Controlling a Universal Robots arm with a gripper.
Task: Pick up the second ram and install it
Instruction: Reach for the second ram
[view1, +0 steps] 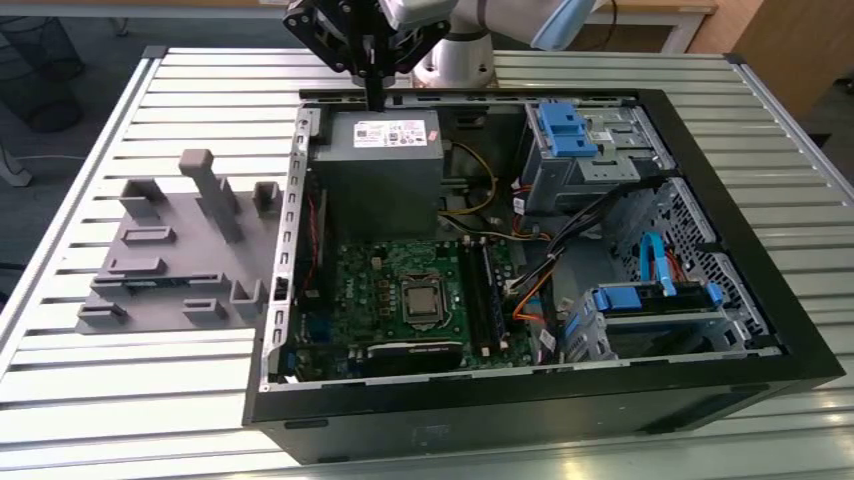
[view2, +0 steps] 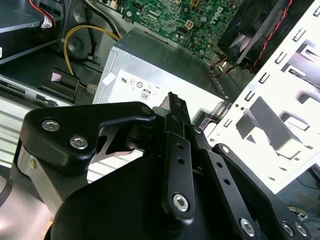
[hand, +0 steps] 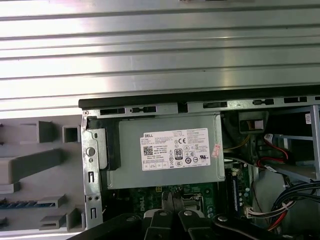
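Holding nothing — one gripper (view1: 372, 82), aloft

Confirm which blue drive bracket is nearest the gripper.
The blue bracket beside the power supply, closest to the gripper in the exterior view; the other bracket sits much farther off.

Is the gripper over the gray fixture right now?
No, in the exterior view the gripper hangs above the power supply, well apart from the gray fixture.
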